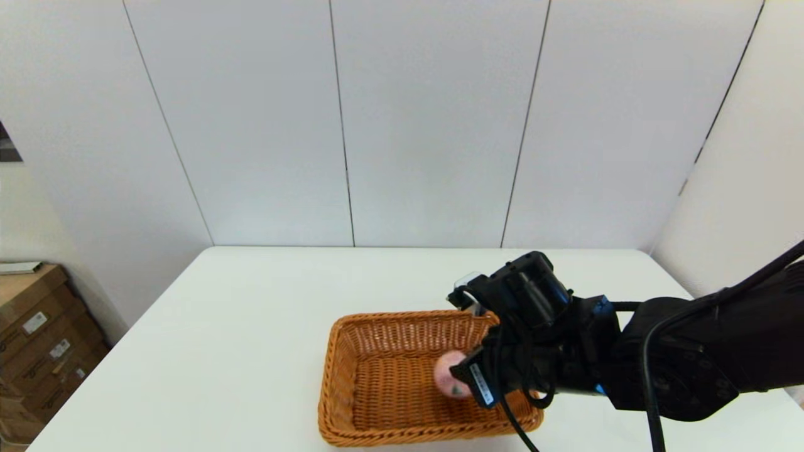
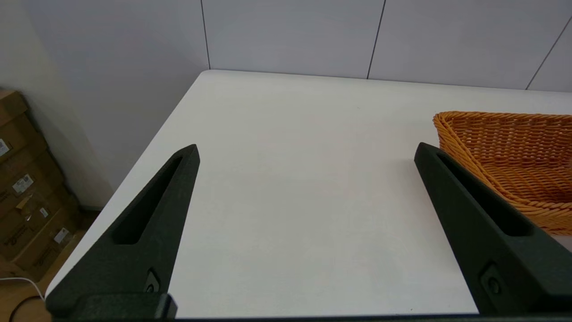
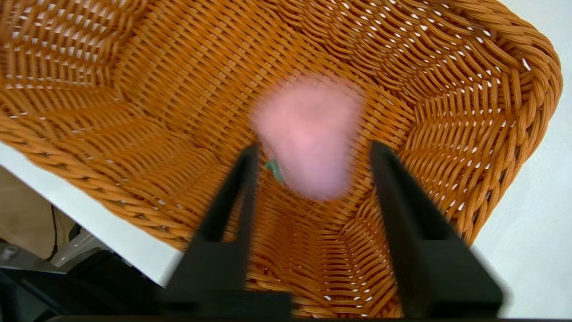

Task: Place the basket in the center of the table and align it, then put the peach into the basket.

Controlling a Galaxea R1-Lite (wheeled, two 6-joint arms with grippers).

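The orange-brown wicker basket (image 1: 377, 383) stands near the table's front edge, about mid-width. Inside it, toward its right side, the pink peach (image 1: 447, 371) lies on the woven floor. My right gripper (image 1: 468, 376) reaches in over the basket's right rim and hangs just above the peach. In the right wrist view its fingers (image 3: 243, 179) are open on either side of the blurred peach (image 3: 308, 134), with basket (image 3: 134, 89) weave all around. My left gripper (image 2: 306, 150) is open and holds nothing, facing the bare table left of the basket (image 2: 505, 147).
The white table (image 1: 251, 314) runs back to a panelled wall. Cardboard boxes (image 1: 38, 339) are stacked on the floor past the table's left edge. The right arm's black body and cables (image 1: 659, 364) cover the table's front right.
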